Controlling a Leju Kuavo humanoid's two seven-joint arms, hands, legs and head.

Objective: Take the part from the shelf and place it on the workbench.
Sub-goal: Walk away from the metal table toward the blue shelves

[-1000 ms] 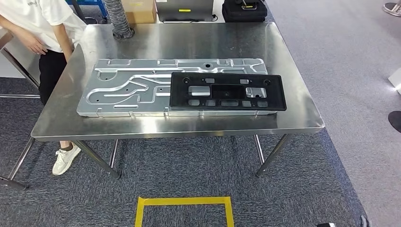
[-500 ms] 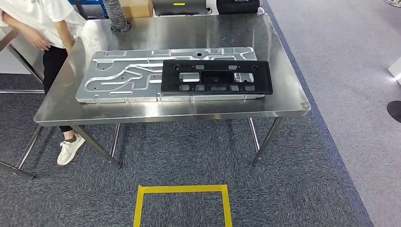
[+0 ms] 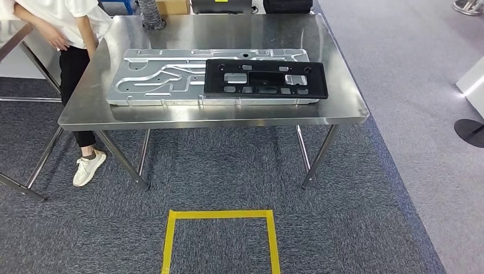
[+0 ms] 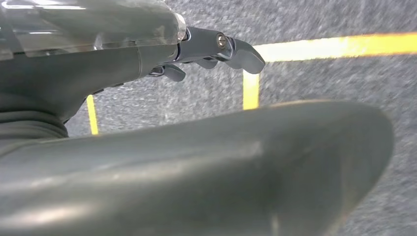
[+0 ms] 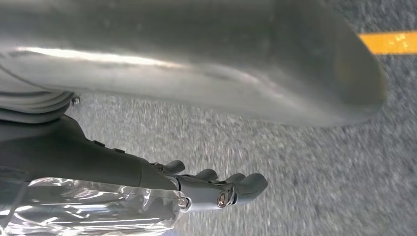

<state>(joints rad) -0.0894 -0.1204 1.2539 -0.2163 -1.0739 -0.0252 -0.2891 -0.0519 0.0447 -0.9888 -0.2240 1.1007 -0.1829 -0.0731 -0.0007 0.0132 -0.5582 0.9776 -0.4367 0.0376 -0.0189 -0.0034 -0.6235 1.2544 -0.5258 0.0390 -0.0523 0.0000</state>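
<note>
A steel table [image 3: 217, 117] stands on the grey carpet [image 3: 228, 177] ahead of the robot. On it lies a long silver plate [image 3: 165, 77], pressed with channels, flat on the top. The black part [image 3: 265, 79] rests flat on the right half of that plate, its near edge just inside the plate's near edge, its cut-outs showing silver through them. Nothing touches the part.

A person [image 3: 63, 23] in a white shirt and dark trousers stands at the table's far left corner, one hand near the edge, a white shoe [image 3: 88, 167] on the carpet beside a table leg. Yellow tape [image 3: 220, 216] marks a square on the floor, near the robot, well apart from the table.

The left hand [image 4: 206, 51] hangs over the carpet and tape lines, its fingers slightly curled and apart, holding nothing. The right hand [image 5: 216, 189] also hangs above the carpet, fingers loosely bent side by side, with nothing in it.
</note>
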